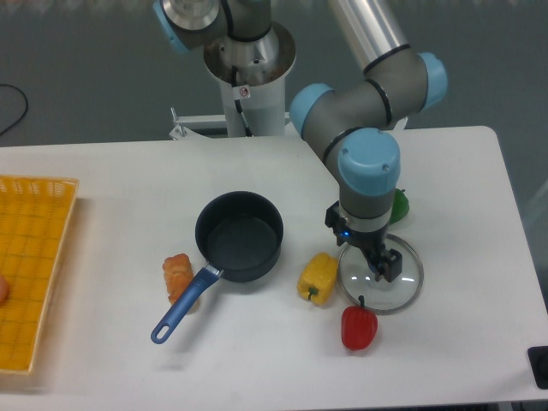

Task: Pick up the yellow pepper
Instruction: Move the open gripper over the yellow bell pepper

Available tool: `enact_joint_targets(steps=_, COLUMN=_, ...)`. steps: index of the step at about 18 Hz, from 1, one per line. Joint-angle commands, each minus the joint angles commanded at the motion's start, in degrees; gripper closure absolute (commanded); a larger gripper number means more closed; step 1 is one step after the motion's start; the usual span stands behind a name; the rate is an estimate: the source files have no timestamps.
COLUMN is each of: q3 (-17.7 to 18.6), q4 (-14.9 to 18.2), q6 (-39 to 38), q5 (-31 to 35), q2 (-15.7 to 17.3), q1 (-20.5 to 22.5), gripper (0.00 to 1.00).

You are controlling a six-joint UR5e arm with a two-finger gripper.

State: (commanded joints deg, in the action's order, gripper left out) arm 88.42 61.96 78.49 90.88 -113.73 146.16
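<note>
Camera view from the front, looking down on a white desk (128, 171). Yellow pepper (318, 276) lies on its side toward the front edge, roughly mid-desk, slightly right of center, green stem end pointing down toward the front. It sits just right of a dark pot (240, 235) with a blue handle (181, 309), and just left of a glass lid (382, 276) lying flat on the desk. Red pepper (359, 327) stands just in front of the lid, close to the front edge; green pepper (397, 205) is mostly hidden behind the arm (368, 128). A piece of bread-like food (178, 276) sits left of the pot handle, and a yellow basket (30, 257) takes up the left edge. Gripper (383, 267) hangs pointing down over the lid, right of the yellow pepper and not touching it; jaws look slightly spread with nothing between them, though the angle makes the gap hard to read. Judgement: this is the approach step, nothing grasped yet. Wrist is vertical, probably for a top-down pinch, which suits a pepper lying low on the desk. Next move likely needs a shift left toward the pepper, then a descent. Risk: pepper is glossy and lobed, so it may roll or slip out; the lid rim and pot are close neighbours, so little room for the fingers.
</note>
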Motion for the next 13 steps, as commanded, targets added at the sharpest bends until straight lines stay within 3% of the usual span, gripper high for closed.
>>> enact_joint_targets(steps=5, q3=1.1, q4=0.1, q6=0.2, q5=-0.6, q2=0.4, q1=-0.1, gripper=0.0)
enact_joint_targets(steps=8, q3=4.1, q4=-1.6, q6=-0.7, q5=-0.1, q2=0.4, q1=-1.8, gripper=0.0)
enact_joint_targets(steps=13, q3=3.9, q4=-1.8, q6=-1.2, q5=-0.3, q2=0.5, q1=-1.7, gripper=0.0)
